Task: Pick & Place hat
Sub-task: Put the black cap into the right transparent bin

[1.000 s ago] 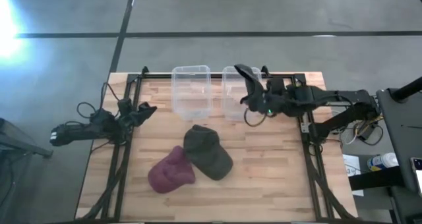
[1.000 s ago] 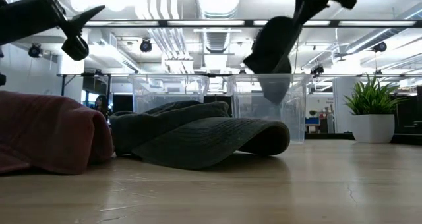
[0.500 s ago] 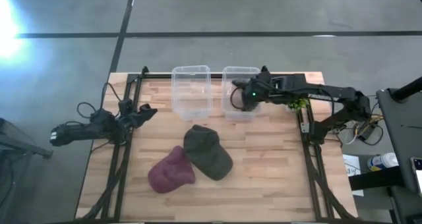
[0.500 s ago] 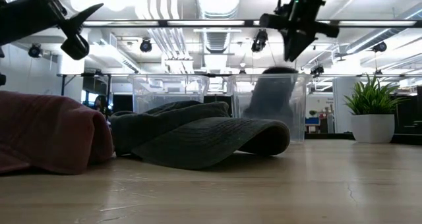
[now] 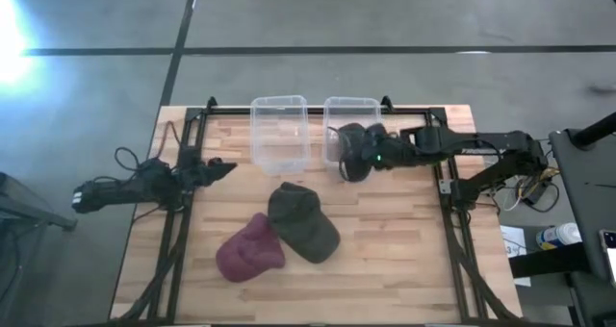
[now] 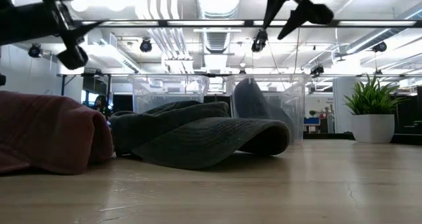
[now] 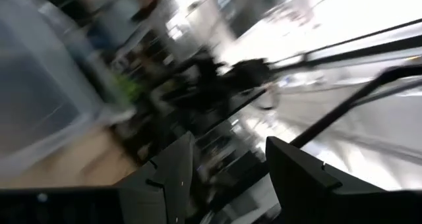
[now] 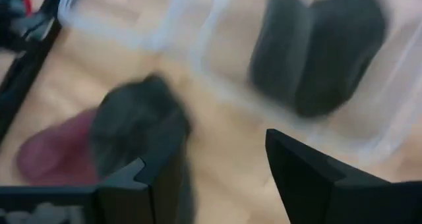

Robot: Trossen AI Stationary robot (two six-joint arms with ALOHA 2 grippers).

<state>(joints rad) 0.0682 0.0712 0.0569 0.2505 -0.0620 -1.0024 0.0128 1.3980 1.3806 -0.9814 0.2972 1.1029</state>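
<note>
— Dark hat (image 8: 316, 49) is lying inside the right bin (image 5: 339, 109), slumping against its wall.
— And the right gripper (image 5: 354, 162)?
— Hovering open and empty just beside it. Green hat (image 5: 303, 221) and red hat (image 5: 248, 249) are resting on the counter (image 5: 395, 250); left gripper (image 5: 219, 167) is waiting open.

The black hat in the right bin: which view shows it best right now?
The right wrist view: the black hat fills the right bin from above, unblocked. In the high view the right tool partly covers it. The low view shows it side-on through the wall. The left wrist view misses it.
</note>
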